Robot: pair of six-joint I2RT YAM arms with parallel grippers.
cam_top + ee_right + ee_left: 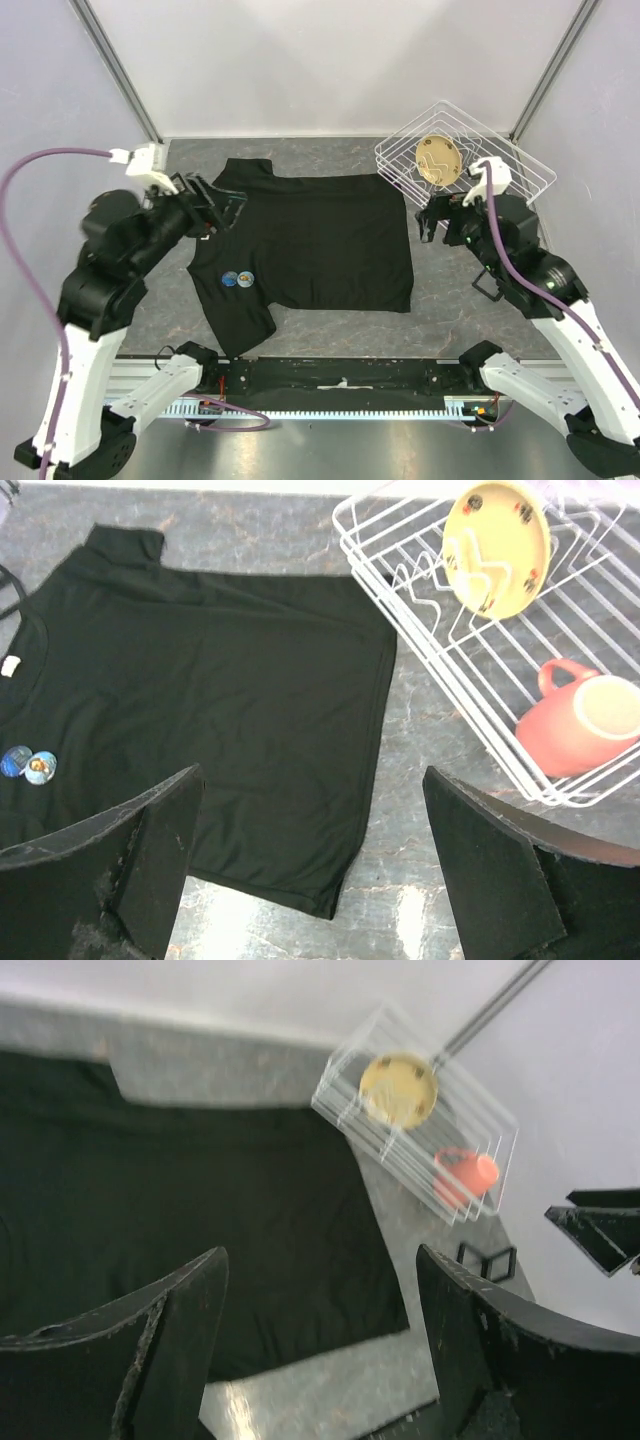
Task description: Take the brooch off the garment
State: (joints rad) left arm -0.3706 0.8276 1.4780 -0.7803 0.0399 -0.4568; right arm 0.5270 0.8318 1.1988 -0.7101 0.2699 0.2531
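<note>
Near the wide, empty fingers of the left gripper [225,208] (right gripper [424,222] likewise wide), the brooch [245,279], seemingly paired, is seen on the garment [320,240]; approach is judged pending, a fine pinch required.

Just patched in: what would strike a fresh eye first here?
A large black short-sleeved T-shirt lies flat on the grey table, two small round blue badges side by side on its chest. In the far right corner a white wire rack holds a yellow plate and a coral-red mug. The left gripper by the collar and the right gripper by the rack both stand open.
</note>
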